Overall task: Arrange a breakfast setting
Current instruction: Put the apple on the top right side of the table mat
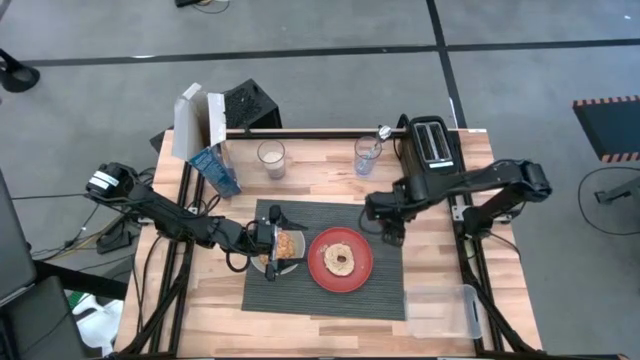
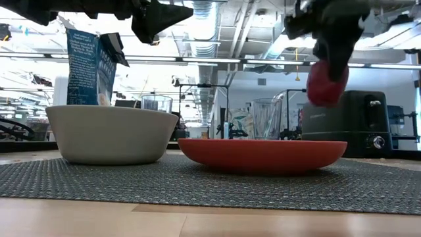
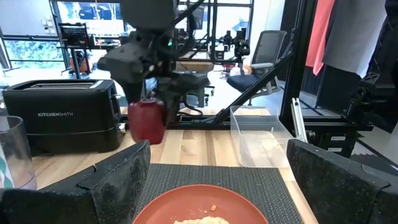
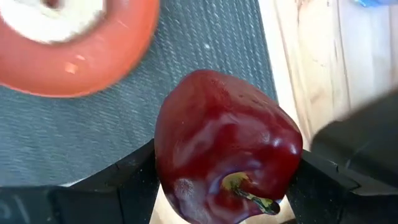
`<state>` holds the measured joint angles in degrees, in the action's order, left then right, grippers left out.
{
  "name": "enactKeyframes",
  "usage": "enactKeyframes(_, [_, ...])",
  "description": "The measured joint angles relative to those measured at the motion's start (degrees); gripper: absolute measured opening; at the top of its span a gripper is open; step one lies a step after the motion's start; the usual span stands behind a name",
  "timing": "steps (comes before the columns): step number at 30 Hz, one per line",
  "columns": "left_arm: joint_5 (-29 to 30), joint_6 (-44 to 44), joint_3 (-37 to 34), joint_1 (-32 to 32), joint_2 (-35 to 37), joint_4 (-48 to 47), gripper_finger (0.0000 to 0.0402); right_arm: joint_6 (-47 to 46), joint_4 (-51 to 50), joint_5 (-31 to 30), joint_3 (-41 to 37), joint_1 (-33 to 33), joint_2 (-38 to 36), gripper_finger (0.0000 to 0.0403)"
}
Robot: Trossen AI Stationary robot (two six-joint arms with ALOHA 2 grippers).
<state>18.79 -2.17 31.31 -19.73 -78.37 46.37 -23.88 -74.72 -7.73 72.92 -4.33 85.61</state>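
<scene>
**Red apple held above the placemat's right edge; left gripper over the bowl**

High view: A dark grey ribbed rectangular placemat point(image 1: 330, 262) lies in the middle of the wooden table point(image 1: 440, 255), toward its front edge. On it sit a pale grey bowl point(image 1: 283, 250) at the mat's left part, with cereal in it, and a red-orange round plate point(image 1: 340, 260) just beside it at the centre, carrying a bagel-like ring. The left gripper point(image 1: 272, 240) hangs directly over the bowl. The right gripper point(image 1: 390, 228) is over the mat's right edge. Along the table's far edge stand a black toaster point(image 1: 432, 143) at the right corner, two clear drinking glasses point(image 1: 270, 158) and a blue carton point(image 1: 214, 170); a clear plastic container point(image 1: 440, 308) lies at the front right corner.

Low view: The bowl point(image 2: 108, 133) and plate point(image 2: 262, 155) rest side by side on the mat point(image 2: 210, 184). The right gripper point(image 2: 329, 69) holds a small red round apple point(image 2: 327, 82) in the air, above the plate's right rim and clear of it.

Left wrist view: The left gripper's fingers point(image 3: 115, 183) stand wide apart, nothing between them, with the plate point(image 3: 205, 208) below. Beyond, the apple point(image 3: 147, 121) hangs in the right gripper, in front of the toaster point(image 3: 62, 115).

Right wrist view: The right gripper's fingers point(image 4: 118, 190) are clamped on either side of the apple point(image 4: 227, 149), stem end toward the camera, over the mat's edge point(image 4: 124, 124).
</scene>
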Motion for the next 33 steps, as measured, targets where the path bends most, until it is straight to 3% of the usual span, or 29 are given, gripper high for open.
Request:
enactKeyframes(22, [0.0, -0.04, 0.0, 0.01, 0.02, -0.52, 0.0364, 4.09, 10.24, 0.35, -11.89, 9.05, -0.03, 0.0311])
enactKeyframes(33, [0.0, -0.03, 0.02, 0.01, 0.02, -0.57, 0.0364, 4.49, 14.19, 1.33, -15.94, 9.78, -0.01, 0.0311])
